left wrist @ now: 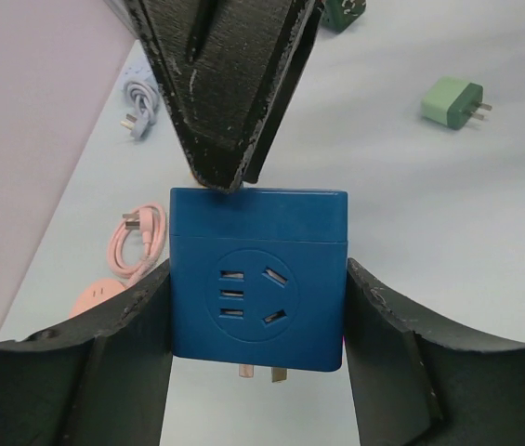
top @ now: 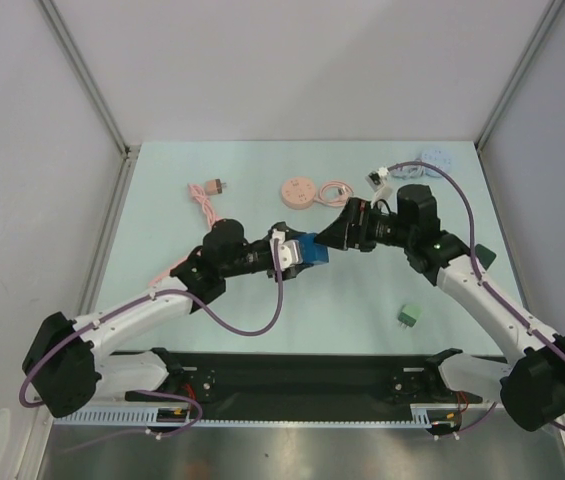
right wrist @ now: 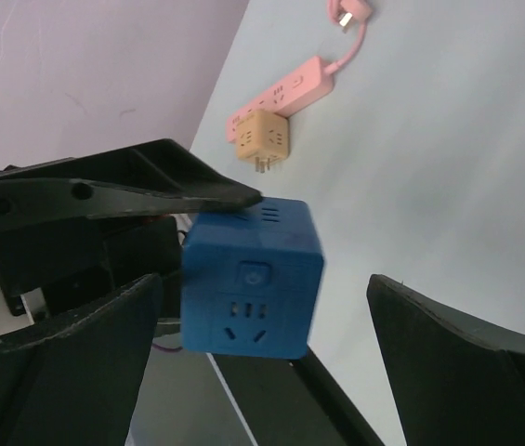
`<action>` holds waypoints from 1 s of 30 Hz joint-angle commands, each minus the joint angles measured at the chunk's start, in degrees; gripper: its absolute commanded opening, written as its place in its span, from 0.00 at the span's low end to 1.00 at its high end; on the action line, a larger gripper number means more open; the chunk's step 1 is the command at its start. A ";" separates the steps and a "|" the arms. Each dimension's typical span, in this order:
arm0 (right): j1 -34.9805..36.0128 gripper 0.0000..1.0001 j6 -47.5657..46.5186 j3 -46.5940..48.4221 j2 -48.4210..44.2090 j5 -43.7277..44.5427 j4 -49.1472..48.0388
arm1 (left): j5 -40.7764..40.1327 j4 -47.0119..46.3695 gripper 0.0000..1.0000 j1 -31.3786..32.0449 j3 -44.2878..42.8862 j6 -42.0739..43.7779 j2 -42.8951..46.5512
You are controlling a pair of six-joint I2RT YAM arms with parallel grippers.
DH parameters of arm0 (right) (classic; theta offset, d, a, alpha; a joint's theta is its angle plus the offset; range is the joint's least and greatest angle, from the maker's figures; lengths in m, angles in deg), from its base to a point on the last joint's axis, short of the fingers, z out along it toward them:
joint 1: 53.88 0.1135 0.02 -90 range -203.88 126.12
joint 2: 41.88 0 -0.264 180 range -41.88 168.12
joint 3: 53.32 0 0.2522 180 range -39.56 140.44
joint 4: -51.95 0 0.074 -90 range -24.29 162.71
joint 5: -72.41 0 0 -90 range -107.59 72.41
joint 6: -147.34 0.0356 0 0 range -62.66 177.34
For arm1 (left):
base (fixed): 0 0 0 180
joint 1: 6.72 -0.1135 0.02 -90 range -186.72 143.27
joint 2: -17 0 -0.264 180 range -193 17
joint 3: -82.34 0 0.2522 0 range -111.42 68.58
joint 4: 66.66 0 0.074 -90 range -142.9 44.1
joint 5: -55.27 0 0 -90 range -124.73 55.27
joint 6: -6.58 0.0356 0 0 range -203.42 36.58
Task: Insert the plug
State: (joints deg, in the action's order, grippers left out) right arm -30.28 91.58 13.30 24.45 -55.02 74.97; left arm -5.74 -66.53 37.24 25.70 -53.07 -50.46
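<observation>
Slippage is looming: the left tool is clenching the blue plastic cube socket adapter between its fingers, off the surface. The released right tool is crowding it and could knock it askew. Only the left wrist view is showing 2 metal prongs underneath.

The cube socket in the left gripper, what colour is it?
The cube socket is blue, clearest in the left wrist view.
</observation>
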 commanded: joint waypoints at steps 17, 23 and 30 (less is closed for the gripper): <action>8.22 0.45 0.30 4.53 3.20 2.54 -4.51 | -2.88 -11.32 0.33 1.21 1.56 -4.94 4.44; 7.70 0.00 1.79 3.21 4.16 -0.44 -8.55 | -3.50 -16.16 0.48 1.30 4.90 -6.70 6.37; 3.05 0.00 2.94 2.16 2.67 3.57 -6.73 | -11.31 -14.77 1.00 1.30 4.91 -9.76 7.26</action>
State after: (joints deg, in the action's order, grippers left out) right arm -24.34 93.85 15.40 28.82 -53.36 69.92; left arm -13.26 -77.74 38.27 31.28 -59.47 -45.10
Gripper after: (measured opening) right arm 0.661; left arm 0.991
